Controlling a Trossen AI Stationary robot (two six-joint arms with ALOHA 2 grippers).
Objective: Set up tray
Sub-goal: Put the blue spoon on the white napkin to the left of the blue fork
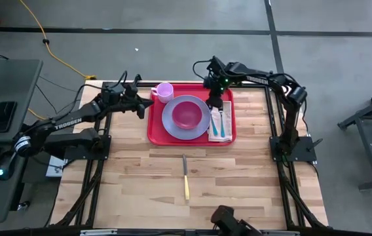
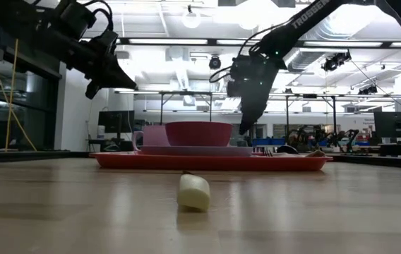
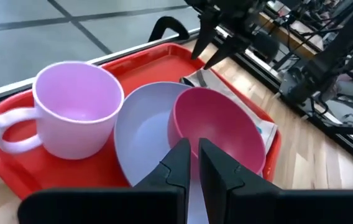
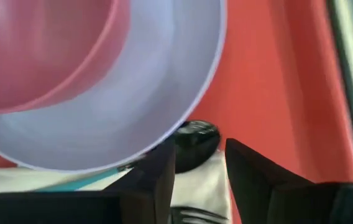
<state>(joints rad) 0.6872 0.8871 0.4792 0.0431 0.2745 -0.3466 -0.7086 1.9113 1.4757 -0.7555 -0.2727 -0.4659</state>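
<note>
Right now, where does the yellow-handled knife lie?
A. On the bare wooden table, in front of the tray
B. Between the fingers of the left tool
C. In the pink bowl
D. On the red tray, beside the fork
A. In the high view the knife lies alone on the wooden table, apart from the red tray, which holds the plate, bowl, mug and napkin; neither tool touches it.

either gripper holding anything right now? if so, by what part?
Nothing held. The left gripper hangs empty, nearly closed, over the tray beside the mug. The right gripper is open above the napkin, nothing between its fingers.
</note>
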